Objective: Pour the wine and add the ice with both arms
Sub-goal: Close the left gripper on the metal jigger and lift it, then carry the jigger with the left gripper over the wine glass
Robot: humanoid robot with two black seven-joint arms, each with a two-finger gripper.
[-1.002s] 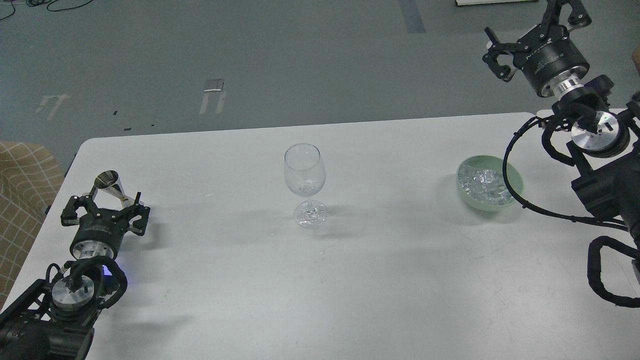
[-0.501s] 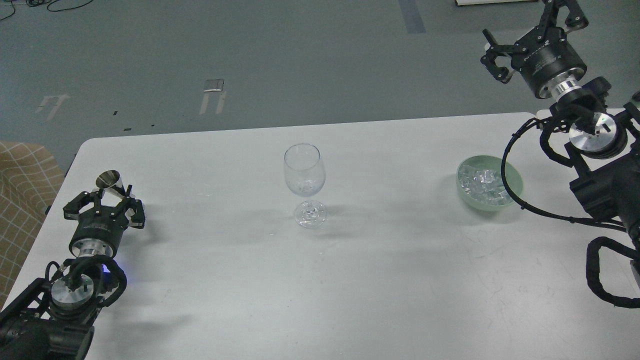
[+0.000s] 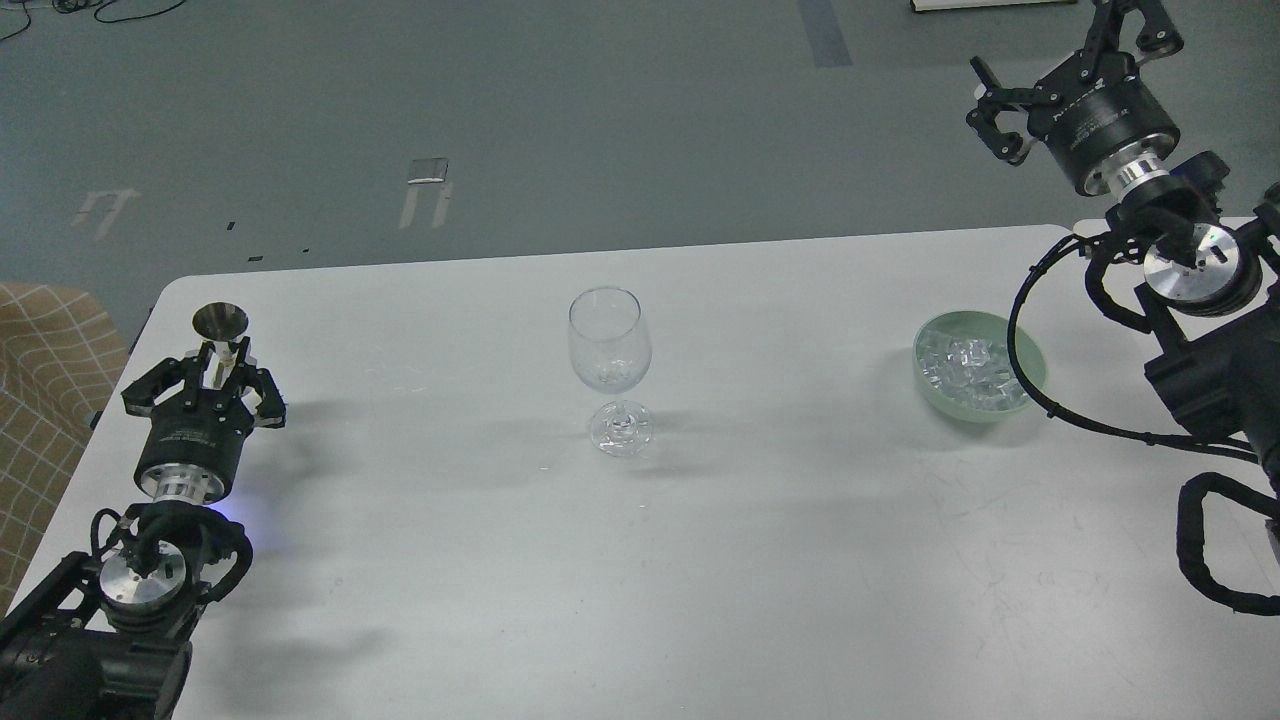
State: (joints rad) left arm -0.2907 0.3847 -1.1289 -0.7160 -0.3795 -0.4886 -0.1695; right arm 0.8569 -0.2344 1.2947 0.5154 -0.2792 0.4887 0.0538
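A clear wine glass (image 3: 610, 350) stands upright at the middle of the white table (image 3: 700, 570). I see no wine in it. My left gripper (image 3: 214, 372), at the table's left end, is shut on the narrow waist of a small metal measuring cup (image 3: 220, 322), which stands upright above the fingers. What the cup holds is hidden. Ice cubes (image 3: 968, 362) lie in a pale green bowl (image 3: 980, 414) at the right. My right gripper (image 3: 1055, 60) is open and empty, high above and behind the bowl, past the table's far edge.
My right arm's black cable (image 3: 1012, 340) loops over the bowl's right rim. A tan checked cloth (image 3: 45, 350) lies beside the table's left edge. Grey floor lies beyond the far edge.
My left gripper has closed on the measuring cup, which was tilted and now stands upright and a little further back. The right gripper has barely shifted.
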